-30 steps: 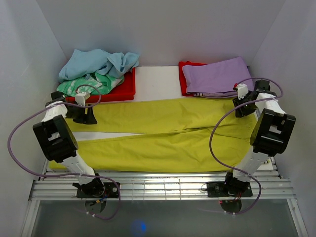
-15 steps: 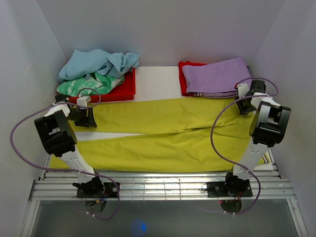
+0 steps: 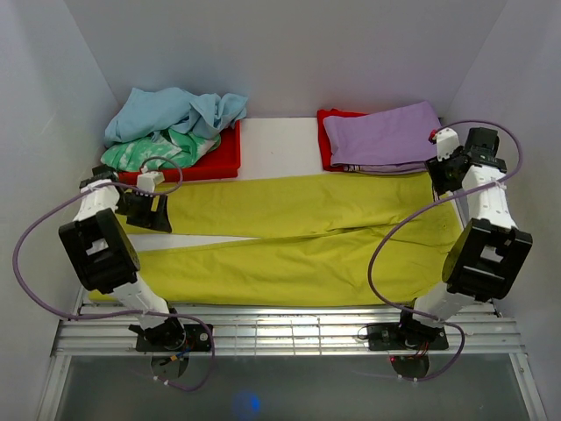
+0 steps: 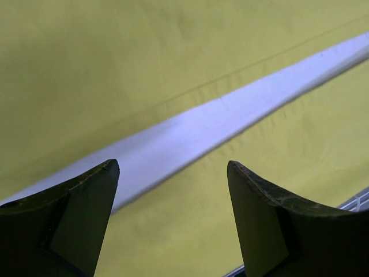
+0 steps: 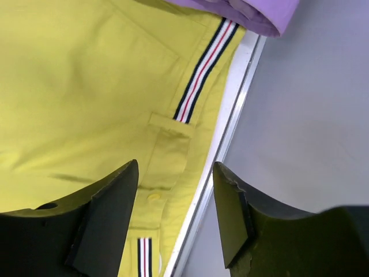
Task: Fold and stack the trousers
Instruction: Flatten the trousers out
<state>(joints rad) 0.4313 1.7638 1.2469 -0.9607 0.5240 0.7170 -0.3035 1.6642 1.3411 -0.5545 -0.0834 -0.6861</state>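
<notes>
Yellow trousers (image 3: 289,237) lie spread flat across the table, waist at the right, legs running left with a strip of white table between them. My left gripper (image 3: 159,210) is open and empty above the far leg's left end; its view shows yellow cloth (image 4: 115,69) and the white gap (image 4: 219,115). My right gripper (image 3: 438,172) is open and empty above the waistband's far right corner, where a striped tab (image 5: 199,72) and a button (image 5: 153,197) show. A folded purple garment (image 3: 381,133) lies on a red tray at the back right.
A red tray (image 3: 223,162) at the back left holds a heap of light blue (image 3: 175,110) and green patterned clothes. White walls close in on the left, back and right; the right wall (image 5: 311,115) stands right beside my right gripper. A metal rail (image 3: 280,333) runs along the near edge.
My right gripper has moved toward the back right, from over the waist to the trousers' far right corner. My left gripper has shifted slightly over the far leg's left end.
</notes>
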